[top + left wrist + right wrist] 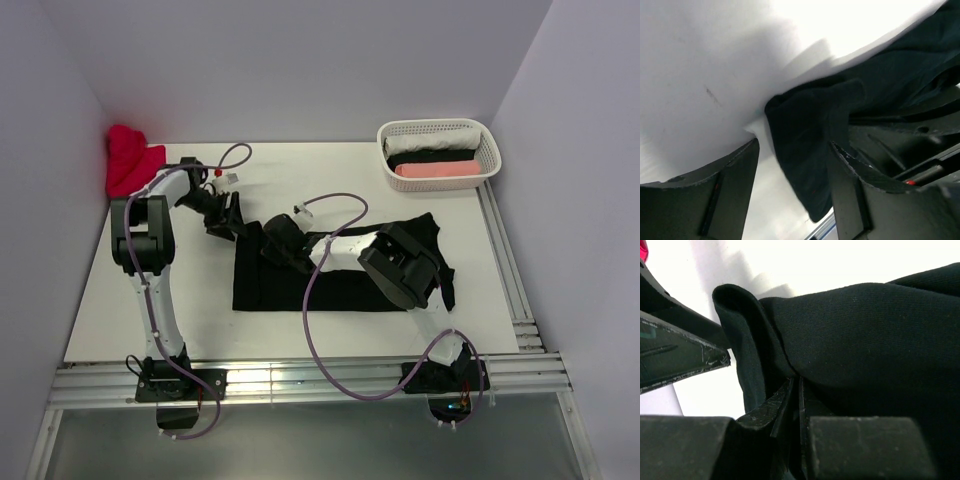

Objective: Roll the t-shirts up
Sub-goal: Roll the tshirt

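Observation:
A black t-shirt [345, 275] lies spread flat on the white table [300, 180]. My right gripper [274, 236] reaches left across it and is shut on a fold of its far left edge; in the right wrist view the jaws [795, 386] pinch the black cloth [865, 325]. My left gripper [228, 222] is open at the same corner. In the left wrist view its fingers [735, 185] stand wide apart with the shirt's corner [805, 145] between them, not gripped. The white label is hidden.
A red t-shirt [128, 160] is bunched in the far left corner. A white lattice basket [482, 135] at the back right holds rolled white, black and pink shirts. Metal rails [510, 280] run along the right and near edges.

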Tool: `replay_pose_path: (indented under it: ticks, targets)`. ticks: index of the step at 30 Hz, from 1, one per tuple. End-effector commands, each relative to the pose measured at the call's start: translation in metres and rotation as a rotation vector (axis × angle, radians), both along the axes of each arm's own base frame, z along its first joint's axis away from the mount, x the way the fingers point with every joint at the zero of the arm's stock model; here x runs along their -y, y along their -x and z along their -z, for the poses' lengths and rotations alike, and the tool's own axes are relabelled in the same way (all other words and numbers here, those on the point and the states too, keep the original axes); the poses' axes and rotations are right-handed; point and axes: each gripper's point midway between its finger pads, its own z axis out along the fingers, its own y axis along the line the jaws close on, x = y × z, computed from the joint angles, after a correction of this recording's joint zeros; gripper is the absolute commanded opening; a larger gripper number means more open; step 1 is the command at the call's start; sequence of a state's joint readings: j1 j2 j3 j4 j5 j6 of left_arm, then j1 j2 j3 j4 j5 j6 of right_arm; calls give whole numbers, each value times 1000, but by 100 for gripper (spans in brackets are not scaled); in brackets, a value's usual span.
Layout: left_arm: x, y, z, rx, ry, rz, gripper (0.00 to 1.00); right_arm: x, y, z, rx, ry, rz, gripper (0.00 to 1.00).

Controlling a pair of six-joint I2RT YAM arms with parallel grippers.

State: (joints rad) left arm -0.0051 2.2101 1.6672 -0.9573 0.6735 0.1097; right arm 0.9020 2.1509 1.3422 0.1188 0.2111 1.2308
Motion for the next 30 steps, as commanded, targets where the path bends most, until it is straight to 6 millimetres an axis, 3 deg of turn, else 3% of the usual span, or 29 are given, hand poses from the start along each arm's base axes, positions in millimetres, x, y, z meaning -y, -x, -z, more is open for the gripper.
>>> replay_pose_path:
  ticks: [1, 6, 13, 16, 23, 25, 27, 28, 30]
  targets:
    - [6, -9, 18, 13, 31, -14, 62, 8, 3, 16, -30, 32, 1, 14]
    - [11, -10, 23, -6, 51, -37, 53, 9, 2, 15, -28, 32, 2, 14]
    - [20, -12, 13, 12, 41, -32, 19, 13, -1, 5, -13, 43, 17, 16]
    - [19, -15, 5, 31, 23, -42, 11, 19, -3, -2, -7, 62, 35, 21]
    - [11, -21, -9, 80, -65, -81, 10, 42, 1, -41, 29, 110, 111, 42]
    - [11, -20, -11, 83, -86, -76, 9, 50, 3, -48, 36, 148, 136, 43]
    - [13, -20, -14, 91, -97, -74, 9, 52, 0, -68, 74, 164, 161, 44]
    - [13, -19, -15, 92, -101, -73, 8, 53, 7, -69, 69, 201, 154, 44]
    - [15, -19, -19, 101, -109, -70, 8, 44, 8, -87, 98, 211, 146, 44]
